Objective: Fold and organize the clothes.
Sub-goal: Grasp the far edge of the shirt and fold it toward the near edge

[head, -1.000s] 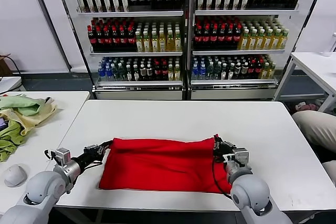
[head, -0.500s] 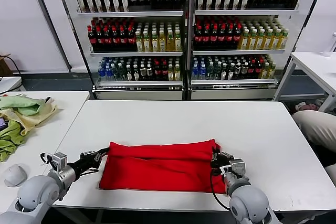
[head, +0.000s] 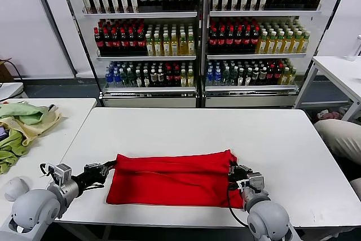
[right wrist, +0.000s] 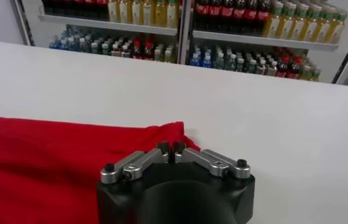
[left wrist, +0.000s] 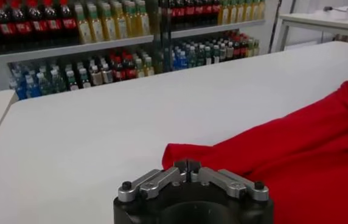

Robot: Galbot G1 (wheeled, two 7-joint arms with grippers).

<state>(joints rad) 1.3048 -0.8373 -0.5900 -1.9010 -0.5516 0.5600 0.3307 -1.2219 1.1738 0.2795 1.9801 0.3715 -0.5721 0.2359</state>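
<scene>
Head view: a red T-shirt (head: 175, 179) is seen lying flat on the white surface (head: 186, 131) as a long band near the front edge, folded lengthwise by the look of it, so that a first fold is judged done while the crosswise folds and the final tidying are judged still to be made. The left gripper (head: 106, 169) is placed at the band's left end and the right gripper (head: 232, 172) at its right end, each just beside the upper corner of the cloth. In both wrist views the jaws are shown clenched together with their tips meeting; the red fabric is seen directly ahead of them, but whether any cloth is pinched between the tips cannot be told. Beyond the jaws, away from the robot, a wide stretch of the surface is left bare, which is judged ample room for bringing one end over the other. Behind the jaws, toward the robot, little margin is left before the front edge. Pale green and yellowish cloths (head: 22, 125) are kept well apart on a side table (head: 62, 111) outboard of the left jaws.
</scene>
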